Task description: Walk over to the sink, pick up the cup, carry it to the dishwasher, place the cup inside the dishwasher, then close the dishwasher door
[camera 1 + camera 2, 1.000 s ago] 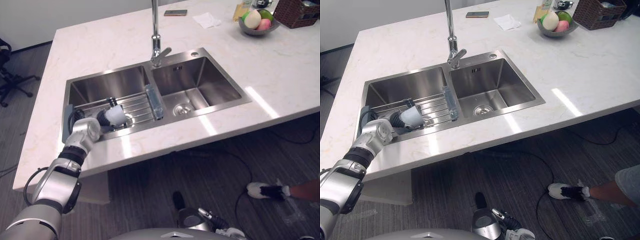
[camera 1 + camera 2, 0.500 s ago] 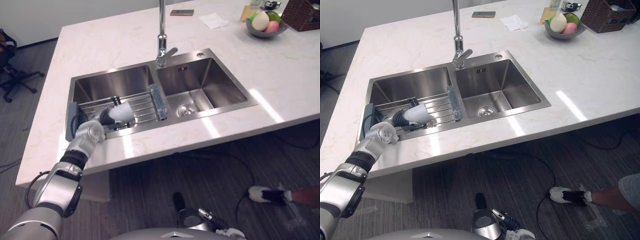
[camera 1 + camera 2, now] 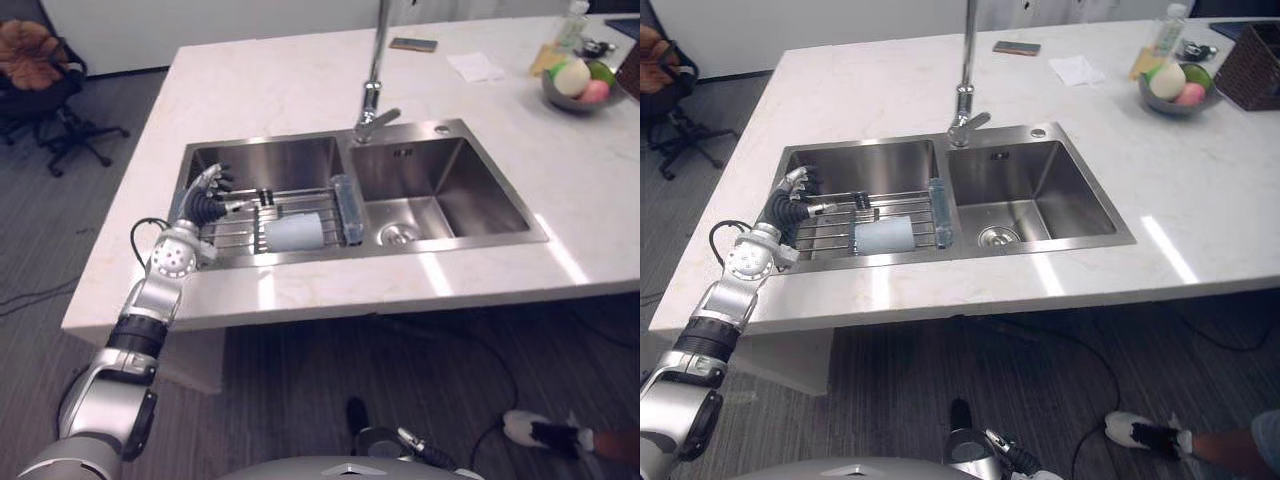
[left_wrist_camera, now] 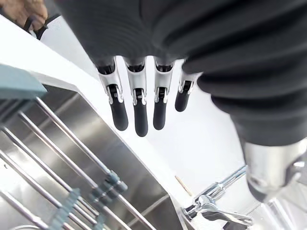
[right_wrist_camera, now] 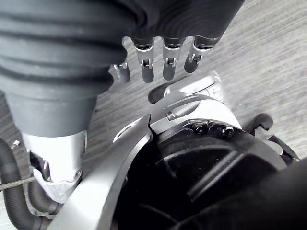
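Note:
A white cup (image 3: 293, 232) lies on its side on the wire rack (image 3: 240, 215) across the left sink basin (image 3: 265, 165). My left hand (image 3: 205, 200) hovers at the rack's left end, a short way left of the cup and not touching it. Its fingers (image 4: 139, 110) are straight and hold nothing. My right hand (image 5: 153, 62) hangs low over the grey floor, fingers relaxed and empty.
The faucet (image 3: 372, 100) rises between the two basins, the right basin (image 3: 440, 190) bare with its drain. On the white counter (image 3: 270, 90) sit a phone (image 3: 412, 44), a napkin (image 3: 477, 66) and a fruit bowl (image 3: 580, 85). An office chair (image 3: 50, 90) stands far left; a person's shoe (image 3: 540, 430) lower right.
My left hand has come off the cup and pulled back to the rack's left end with fingers spread. The cup now lies free on the rack. The camera has shifted.

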